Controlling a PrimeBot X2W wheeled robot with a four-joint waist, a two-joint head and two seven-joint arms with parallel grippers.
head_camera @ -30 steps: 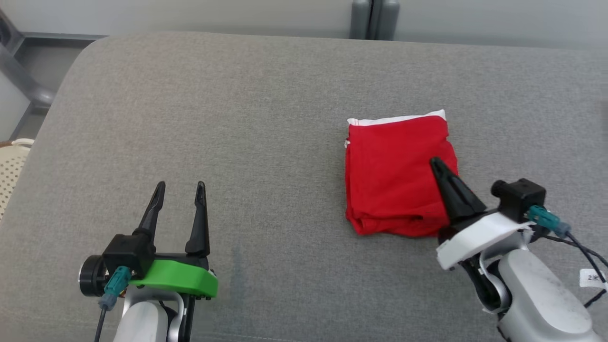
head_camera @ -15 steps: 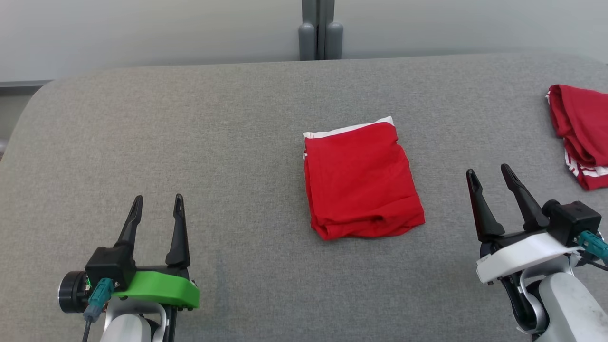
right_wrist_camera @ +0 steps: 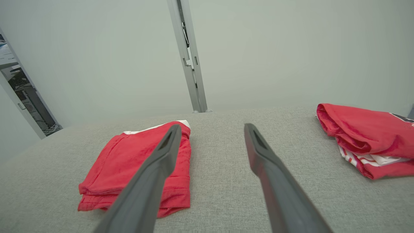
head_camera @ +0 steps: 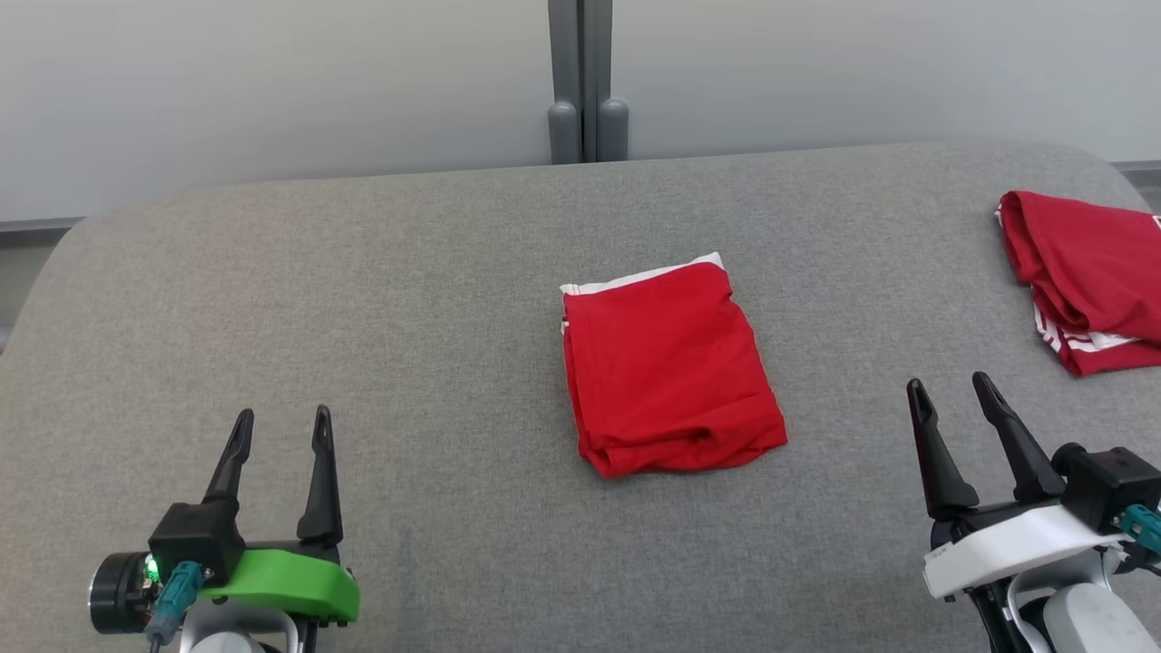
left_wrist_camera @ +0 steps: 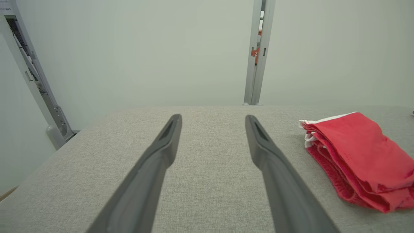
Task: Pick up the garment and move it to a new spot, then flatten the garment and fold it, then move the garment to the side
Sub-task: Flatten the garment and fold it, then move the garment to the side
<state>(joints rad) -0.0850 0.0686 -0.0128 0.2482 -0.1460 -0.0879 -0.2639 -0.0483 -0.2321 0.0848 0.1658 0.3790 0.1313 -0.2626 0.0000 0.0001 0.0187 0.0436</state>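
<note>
A red garment (head_camera: 667,367) with a white edge lies folded into a small rectangle in the middle of the grey padded table (head_camera: 408,272). It also shows at the right of the left wrist view as the garment (left_wrist_camera: 352,155) and at the lower left of the right wrist view as the garment (right_wrist_camera: 136,161). My left gripper (head_camera: 279,426) hovers open near the front left, well clear of the cloth. My right gripper (head_camera: 952,388) stands open at the front right, apart from the garment, with nothing between its fingers.
A second red and white garment (head_camera: 1084,272) lies bunched at the table's far right edge, also seen as the bunched garment (right_wrist_camera: 365,139). A grey post (head_camera: 585,82) stands against the pale wall behind the table. Bare grey surface spreads to the left.
My right gripper opened, let go of the folded garment and drew back to the front right. The head camera turned and tilted, bringing the second garment into view.
</note>
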